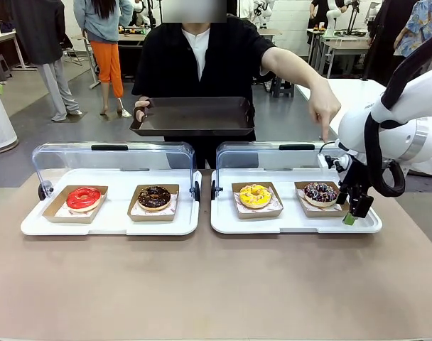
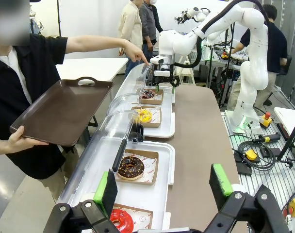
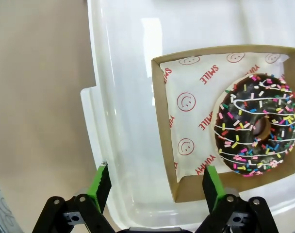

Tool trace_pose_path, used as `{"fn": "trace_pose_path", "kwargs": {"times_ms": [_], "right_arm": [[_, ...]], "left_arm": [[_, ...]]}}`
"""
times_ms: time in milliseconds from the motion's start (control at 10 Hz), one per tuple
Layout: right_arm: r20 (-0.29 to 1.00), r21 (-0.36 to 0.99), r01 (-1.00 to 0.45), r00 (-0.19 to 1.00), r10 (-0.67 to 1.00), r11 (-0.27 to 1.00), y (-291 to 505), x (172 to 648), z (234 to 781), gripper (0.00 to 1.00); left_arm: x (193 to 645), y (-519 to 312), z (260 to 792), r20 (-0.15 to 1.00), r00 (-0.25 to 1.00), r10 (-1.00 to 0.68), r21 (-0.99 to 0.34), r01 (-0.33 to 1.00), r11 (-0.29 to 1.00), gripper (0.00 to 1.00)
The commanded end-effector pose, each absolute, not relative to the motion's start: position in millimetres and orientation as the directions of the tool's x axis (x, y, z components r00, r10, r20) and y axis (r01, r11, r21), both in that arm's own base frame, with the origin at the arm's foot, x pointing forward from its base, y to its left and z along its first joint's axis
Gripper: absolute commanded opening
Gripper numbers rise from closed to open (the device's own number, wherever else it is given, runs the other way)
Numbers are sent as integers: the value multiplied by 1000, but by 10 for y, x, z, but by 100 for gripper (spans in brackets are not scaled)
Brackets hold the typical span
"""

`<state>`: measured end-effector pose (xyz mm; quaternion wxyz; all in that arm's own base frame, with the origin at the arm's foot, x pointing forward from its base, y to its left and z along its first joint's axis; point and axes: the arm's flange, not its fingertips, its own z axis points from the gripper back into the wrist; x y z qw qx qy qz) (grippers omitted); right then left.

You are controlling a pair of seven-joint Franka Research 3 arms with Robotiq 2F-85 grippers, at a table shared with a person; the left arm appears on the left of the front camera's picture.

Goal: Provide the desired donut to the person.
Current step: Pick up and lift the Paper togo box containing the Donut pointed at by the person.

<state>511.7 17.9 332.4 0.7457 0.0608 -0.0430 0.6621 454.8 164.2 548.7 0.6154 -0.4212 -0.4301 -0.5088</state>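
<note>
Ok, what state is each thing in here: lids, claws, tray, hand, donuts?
Left lid: open.
Right lid: open.
Left claw: open, empty.
Right claw: open, empty, beside the box of the sprinkled donut.
Brown tray: empty, held by the person.
Person's hand: pointing down toward the sprinkled donut.
Red donut, chocolate donut, yellow donut, sprinkled donut: boxed, untouched.

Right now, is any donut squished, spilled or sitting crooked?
Nothing stands out. The red glazed donut, dark chocolate donut, yellow glazed donut and rainbow-sprinkled chocolate donut each sit whole and flat in their own brown cardboard trays.
</note>
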Motion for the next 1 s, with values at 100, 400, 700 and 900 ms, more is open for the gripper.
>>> {"fn": "trace_pose_path", "kwargs": {"times_ms": [100,400,700,900], "right_arm": [[162,15,-993,119,980,119,181,5166,3282,0],[168,14,-993,117,979,116,170,5169,3274,17],[171,15,-994,111,979,110,163,5162,3270,0],[173,13,-994,107,979,106,162,5158,3273,0]], "left_arm": [[4537,1659,5500,961,109,-254,-80,989,123,100],[4537,1659,5500,961,109,-254,-80,989,123,100],[4537,1659,5500,961,109,-254,-80,989,123,100],[4537,1659,5500,961,109,-254,-80,989,123,100]]}}
